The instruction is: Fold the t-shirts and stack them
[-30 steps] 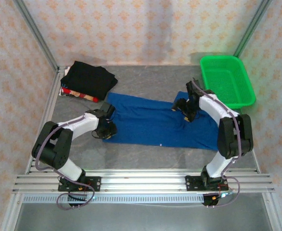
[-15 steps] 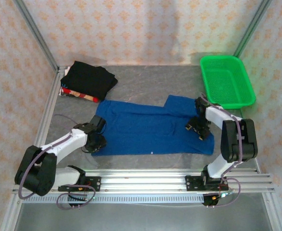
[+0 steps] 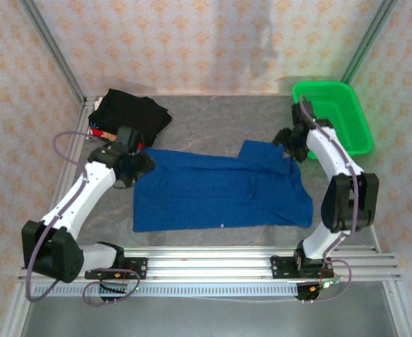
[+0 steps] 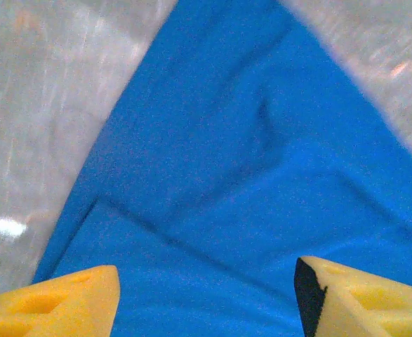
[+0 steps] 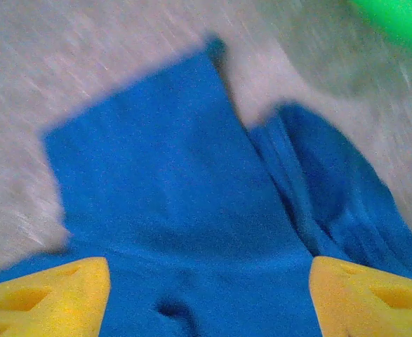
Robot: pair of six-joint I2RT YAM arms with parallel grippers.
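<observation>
The blue t-shirt [image 3: 220, 193] lies spread flat on the bench [image 3: 213, 116], to the left of the green basket [image 3: 321, 84] and nearer the arm bases than it. One sleeve reaches up toward the basket's near left corner. No print shows on the side facing up.

Over the last second the shirt has shifted. It lay slanted and farther back, level with the basket's near rim. It has since been dragged toward the arm bases and squared up, so its long edges now run roughly level across the bench.

Both arms have left the ends they were pulling and swung to the shirt's far edge. The left arm [image 3: 86, 189] is at the corner farthest from the basket. In its wrist view the left jaws have gone from nearly closed to wide apart, with flat cloth below them and nothing pinched. The right arm [image 3: 332, 151] hangs over the sleeve just beside the basket. The right jaws are also spread wide and empty, above slightly bunched cloth.

The straightening pull seems finished and the shirt released, so folding it is probably next, likely starting from these far corners. The rumpled sleeve by the basket may need flattening first.

Well away from the basket, in the far left corner, the black t-shirt [image 3: 130, 114] sits folded on the red-patterned t-shirt [image 3: 111, 135]. The blue one will presumably go on that stack.
</observation>
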